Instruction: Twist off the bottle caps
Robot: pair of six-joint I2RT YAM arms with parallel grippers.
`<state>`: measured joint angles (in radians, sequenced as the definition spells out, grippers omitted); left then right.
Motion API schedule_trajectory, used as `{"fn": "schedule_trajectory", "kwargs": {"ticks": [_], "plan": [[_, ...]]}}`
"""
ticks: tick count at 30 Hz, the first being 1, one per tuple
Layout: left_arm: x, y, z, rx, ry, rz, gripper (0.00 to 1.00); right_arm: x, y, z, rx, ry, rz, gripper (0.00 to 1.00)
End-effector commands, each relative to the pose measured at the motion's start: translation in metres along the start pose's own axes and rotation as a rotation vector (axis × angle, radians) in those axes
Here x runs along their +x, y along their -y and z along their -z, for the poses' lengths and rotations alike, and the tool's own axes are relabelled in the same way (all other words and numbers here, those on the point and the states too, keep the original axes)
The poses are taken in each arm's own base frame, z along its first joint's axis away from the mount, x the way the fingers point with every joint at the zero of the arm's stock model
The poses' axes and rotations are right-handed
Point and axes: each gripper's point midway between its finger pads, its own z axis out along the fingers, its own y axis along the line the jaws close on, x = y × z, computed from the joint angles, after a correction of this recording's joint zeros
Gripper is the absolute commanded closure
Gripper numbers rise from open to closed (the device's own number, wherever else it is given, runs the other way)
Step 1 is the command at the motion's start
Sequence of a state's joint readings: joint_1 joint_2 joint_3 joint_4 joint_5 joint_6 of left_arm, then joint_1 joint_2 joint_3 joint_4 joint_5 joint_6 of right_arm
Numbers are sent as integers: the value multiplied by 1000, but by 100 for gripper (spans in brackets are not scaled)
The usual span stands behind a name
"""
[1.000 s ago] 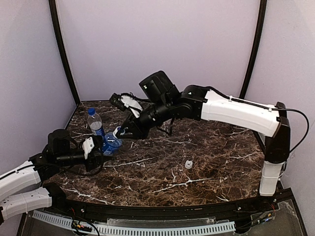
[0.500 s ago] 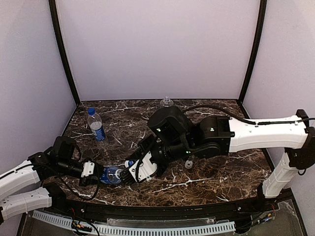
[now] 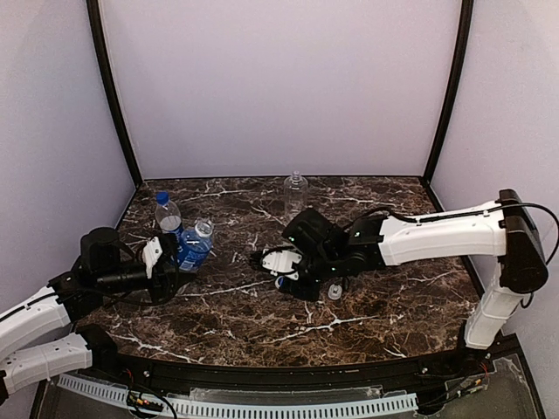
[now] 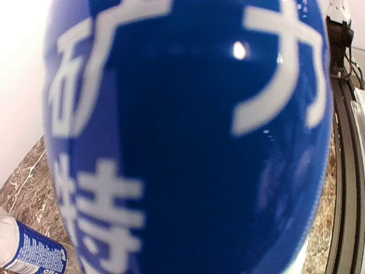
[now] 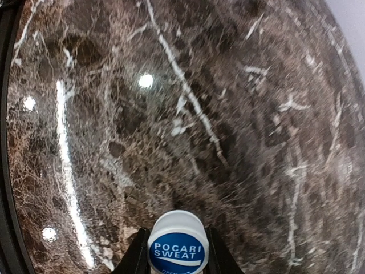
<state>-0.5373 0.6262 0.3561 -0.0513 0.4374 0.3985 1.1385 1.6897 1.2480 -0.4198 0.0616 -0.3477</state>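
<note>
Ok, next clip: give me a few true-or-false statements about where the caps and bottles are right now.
1. The right gripper pinches a blue-and-white cap. True.
2. The left gripper is empty. False: it is closed on a blue-labelled bottle.
3. The unlabelled bottle lies on its side. False: it stands upright at the back of the table.
4. A white cap sits loose on the table near the right gripper. True.
5. The other labelled bottle wears a dark blue cap. True.
</note>
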Motion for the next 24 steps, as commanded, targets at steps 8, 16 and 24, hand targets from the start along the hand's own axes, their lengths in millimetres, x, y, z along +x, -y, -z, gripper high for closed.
{"fn": "schedule_trajectory", "kwargs": {"ticks": [8,16,24], "plan": [[-21,-15,3,-58,85,100,59,93,-29,-74,-37,-311,-222,100],[-26,-12,3,-38,103,94,59,93,-23,-74,-27,-308,-234,30],[-35,-2,5,20,142,81,55,-48,11,5,-48,132,-199,1]]}}
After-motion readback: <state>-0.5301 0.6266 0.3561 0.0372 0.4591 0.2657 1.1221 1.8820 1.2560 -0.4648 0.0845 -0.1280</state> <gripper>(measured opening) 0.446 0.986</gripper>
